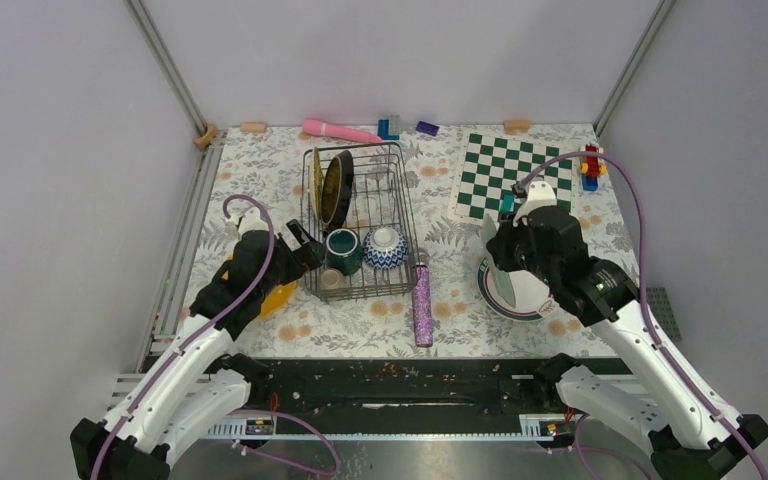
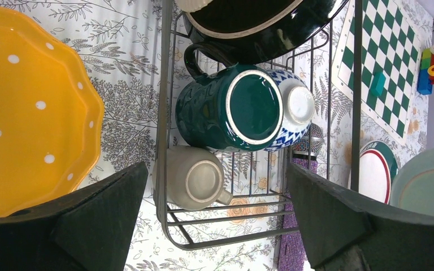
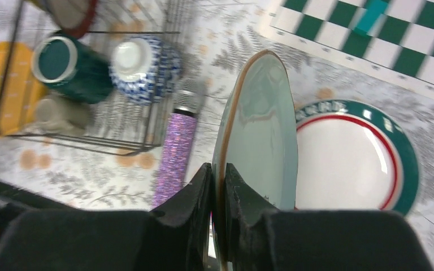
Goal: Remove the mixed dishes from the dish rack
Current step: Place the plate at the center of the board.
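The right gripper (image 3: pixel 219 186) was pinched narrow on the rim of the pale green plate (image 3: pixel 263 130). The plate stood on edge, tilted, over the left side of the white plate with the green and red rim (image 3: pixel 344 158), which lay flat on the table. The left gripper (image 2: pixel 215 226) was spread wide and held nothing. The small greyish cup (image 2: pixel 195 180) lay just beyond the gap between its fingers (image 2: pixel 102 220), in the near corner of the dish rack (image 2: pixel 162 113). Behind the cup sat the dark teal mug (image 2: pixel 226 110), its base ring facing the camera, touching the patterned bowl (image 2: pixel 294 110) on its right. Farther back a dark plate (image 2: pixel 260 22) stood in the dividers. The yellow plate (image 2: pixel 28 113) lay flat outside the rack, left of the gripper.

The right wrist view showed the fingers closed on the plate's rim, and the glittery purple cylinder (image 3: pixel 175 152) lying between the rack and the held plate. Only the top view showed the left arm covering most of the yellow plate, and a second upright plate (image 1: pixel 317 185), yellowish, just left of the dark one. It also showed most of the chessboard (image 1: pixel 510 175) beyond the right gripper
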`<state>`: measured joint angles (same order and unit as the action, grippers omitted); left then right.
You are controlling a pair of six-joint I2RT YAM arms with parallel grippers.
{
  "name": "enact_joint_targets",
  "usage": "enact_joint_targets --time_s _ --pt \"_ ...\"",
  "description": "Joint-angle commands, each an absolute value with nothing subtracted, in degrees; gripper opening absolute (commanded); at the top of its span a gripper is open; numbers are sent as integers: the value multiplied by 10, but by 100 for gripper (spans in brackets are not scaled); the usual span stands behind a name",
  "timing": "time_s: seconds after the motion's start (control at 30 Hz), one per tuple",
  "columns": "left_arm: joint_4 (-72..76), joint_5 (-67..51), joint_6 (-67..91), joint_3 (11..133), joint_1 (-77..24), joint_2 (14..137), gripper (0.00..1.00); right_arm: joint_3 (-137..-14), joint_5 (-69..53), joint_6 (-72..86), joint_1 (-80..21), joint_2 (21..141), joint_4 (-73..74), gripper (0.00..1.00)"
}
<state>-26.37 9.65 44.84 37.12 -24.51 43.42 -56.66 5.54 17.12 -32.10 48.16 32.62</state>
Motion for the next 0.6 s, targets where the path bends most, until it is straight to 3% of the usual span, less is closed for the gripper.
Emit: enact_joint_targets --time_s 0.0,0.57 --pt "-229 90 437 381 -244 440 99 -628 190 154 -321 482 367 0" --pt "-230 105 427 374 -244 443 99 -644 341 143 -321 612 428 0"
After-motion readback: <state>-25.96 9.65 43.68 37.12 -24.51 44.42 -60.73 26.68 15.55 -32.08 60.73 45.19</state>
